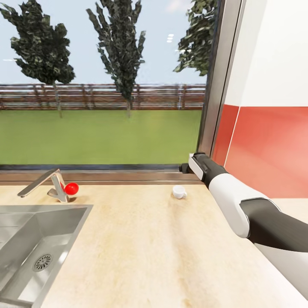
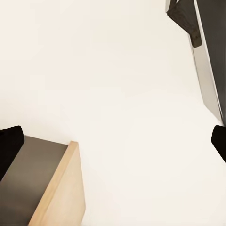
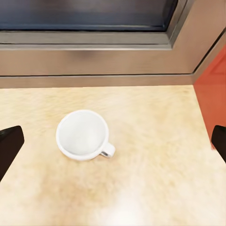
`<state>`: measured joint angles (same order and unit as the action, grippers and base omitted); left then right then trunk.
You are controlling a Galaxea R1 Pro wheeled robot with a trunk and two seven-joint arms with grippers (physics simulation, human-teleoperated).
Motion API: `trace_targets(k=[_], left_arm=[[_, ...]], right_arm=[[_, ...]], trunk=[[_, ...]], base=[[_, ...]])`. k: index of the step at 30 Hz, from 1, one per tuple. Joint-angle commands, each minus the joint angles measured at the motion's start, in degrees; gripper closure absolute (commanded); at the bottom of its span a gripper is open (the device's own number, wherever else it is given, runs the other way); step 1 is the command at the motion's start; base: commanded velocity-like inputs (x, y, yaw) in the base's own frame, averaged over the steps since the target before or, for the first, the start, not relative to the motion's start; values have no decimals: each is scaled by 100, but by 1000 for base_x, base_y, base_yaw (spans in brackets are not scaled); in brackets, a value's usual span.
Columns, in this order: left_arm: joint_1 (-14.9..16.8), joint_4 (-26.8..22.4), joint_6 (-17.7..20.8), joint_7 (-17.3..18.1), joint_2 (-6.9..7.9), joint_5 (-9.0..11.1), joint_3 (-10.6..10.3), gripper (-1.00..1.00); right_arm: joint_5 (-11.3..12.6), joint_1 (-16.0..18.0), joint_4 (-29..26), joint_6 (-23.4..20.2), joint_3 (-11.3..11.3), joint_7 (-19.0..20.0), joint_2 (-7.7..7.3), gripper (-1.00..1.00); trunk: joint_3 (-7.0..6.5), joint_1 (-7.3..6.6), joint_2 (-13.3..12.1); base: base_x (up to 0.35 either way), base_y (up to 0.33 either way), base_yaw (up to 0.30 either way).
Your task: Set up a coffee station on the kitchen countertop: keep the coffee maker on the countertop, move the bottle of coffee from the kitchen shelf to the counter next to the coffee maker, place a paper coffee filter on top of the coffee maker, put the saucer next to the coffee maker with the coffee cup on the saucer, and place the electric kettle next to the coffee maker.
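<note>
Cup (image 1: 179,192) stands upright on the countertop (image 1: 141,248) near its back edge, under the window. Right gripper (image 3: 113,141) hovers above it, jaws spread wide, cup slightly off-centre between them, handle toward the red wall. Right arm is nearer. Left gripper (image 2: 113,141) open, holding nothing.

A home kitchen by a garden window

A long light wood-grain surface (image 1: 141,248) carries a sunken steel sink (image 1: 25,239) with a drain and an angled metal tap (image 1: 42,185) with a red knob (image 1: 71,188). A small white coffee cup (image 1: 179,192) stands on it near the window frame. A wide window (image 1: 102,85) looks out on lawn, trees and a wooden fence; the side wall (image 1: 269,145) is red below, white above.
</note>
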<state>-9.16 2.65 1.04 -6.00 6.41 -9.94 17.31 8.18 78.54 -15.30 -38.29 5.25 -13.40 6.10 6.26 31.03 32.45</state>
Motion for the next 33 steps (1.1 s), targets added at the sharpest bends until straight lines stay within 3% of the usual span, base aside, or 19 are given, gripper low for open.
trace_targets(k=[1,33], left_arm=[[2,-1,11,-16,0,-61,44,-100],[1,8,12,-16,-2,-61,44,-100]], right_arm=[[61,4,-7,-26,47,-40,-3,-100],[61,4,-25,-29,30,-49,-12,-100]], trunk=[[18,2,9],[303,2,9]], base=[[0,0,0],[0,0,0]])
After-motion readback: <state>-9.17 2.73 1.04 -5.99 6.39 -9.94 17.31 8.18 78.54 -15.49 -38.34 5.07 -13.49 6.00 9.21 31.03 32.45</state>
